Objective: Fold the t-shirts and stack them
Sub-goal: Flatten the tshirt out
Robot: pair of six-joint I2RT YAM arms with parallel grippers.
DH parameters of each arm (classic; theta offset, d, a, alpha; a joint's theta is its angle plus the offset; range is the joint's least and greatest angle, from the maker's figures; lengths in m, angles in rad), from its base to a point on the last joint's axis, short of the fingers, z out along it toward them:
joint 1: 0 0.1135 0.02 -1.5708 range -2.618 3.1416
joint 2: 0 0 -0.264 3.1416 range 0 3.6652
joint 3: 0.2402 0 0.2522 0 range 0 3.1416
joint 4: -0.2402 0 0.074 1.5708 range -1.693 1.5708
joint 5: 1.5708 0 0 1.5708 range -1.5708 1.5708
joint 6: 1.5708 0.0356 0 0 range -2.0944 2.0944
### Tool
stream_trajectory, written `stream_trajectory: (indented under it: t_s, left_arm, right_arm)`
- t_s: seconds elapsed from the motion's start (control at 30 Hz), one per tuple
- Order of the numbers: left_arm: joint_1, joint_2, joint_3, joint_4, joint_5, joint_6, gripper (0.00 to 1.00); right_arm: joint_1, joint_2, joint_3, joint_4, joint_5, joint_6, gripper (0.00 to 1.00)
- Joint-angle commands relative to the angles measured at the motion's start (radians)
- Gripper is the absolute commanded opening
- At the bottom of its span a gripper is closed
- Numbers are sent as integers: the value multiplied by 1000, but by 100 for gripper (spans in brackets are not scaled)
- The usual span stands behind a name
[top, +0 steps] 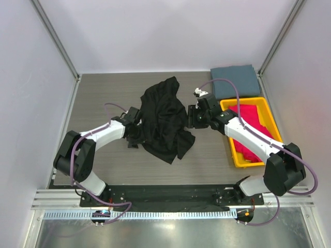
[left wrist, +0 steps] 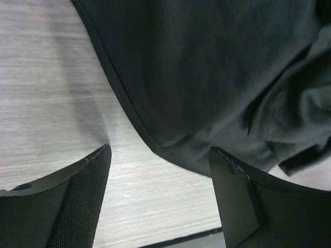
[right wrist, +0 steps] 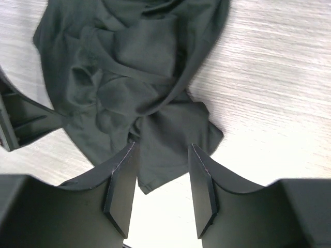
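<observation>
Top external view: at centre, the crumpled black t-shirt (top: 165, 121) lies between 2 released grippers. The left gripper (top: 134, 118) is at its 9 o'clock edge and the right gripper (top: 192, 116) at 3 o'clock, jaws apart over cloth. Farther right, magenta-red t-shirts (top: 249, 117) fill the yellow tray (top: 237, 161). A folded slate t-shirt (top: 235, 80) lies at 1 o'clock.

black t-shirt (top: 165, 121) crumpled at mid-table (top: 103, 88). left gripper (top: 137, 124) at its left edge, right gripper (top: 191, 117) at its right edge. slate grey-blue t-shirt (top: 235, 80) folded, far right corner. yellow tray (top: 242, 102) along right edge holds magenta-red t-shirts (top: 254, 116); right arm crosses it.
</observation>
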Motion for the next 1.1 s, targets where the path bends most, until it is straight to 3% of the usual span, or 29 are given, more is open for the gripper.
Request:
stream_trajectory:
  t_s: [0.0,0.1,0.2,0.37,0.43,0.5,0.57,0.67,0.77,0.83,0.87,1.07]
  left_arm:
    - [-4,-9,55,35,-76,-20,77]
    - [2,-12,41,39,-121,-21,75]
    - [-2,8,26,85,7,-30,70]
    - [-19,54,-14,125,7,-72,65]
    - [-18,74,0,122,-16,-64,53]
    - [1,94,52,98,-42,-40,29]
    - [60,104,95,44,-76,12,13]
    - [161,124,188,-8,-63,74,0]
    - [272,106,239,-30,-14,72,4]
    - [268,65,261,-62,-38,94,26]
    - [263,49,261,-76,-64,108,48]
    - [248,-133,94,-91,-44,94,48]
  right_arm:
    - [-5,-46,-35,19,70,56,48]
    - [-5,-77,-105,32,91,136,47]
    - [-3,-103,-173,42,91,173,46]
    - [-3,-114,-224,61,79,187,47]
    - [-3,-115,-224,62,65,187,46]
    - [-2,-117,-224,62,69,186,46]
    - [-3,-114,-232,62,83,192,46]
    - [-2,-100,-253,68,88,224,44]
    - [20,-89,-288,101,57,277,43]
    - [37,-86,-294,120,53,311,43]
    - [44,-85,-299,124,54,316,43]
    - [72,-69,-293,139,51,337,43]
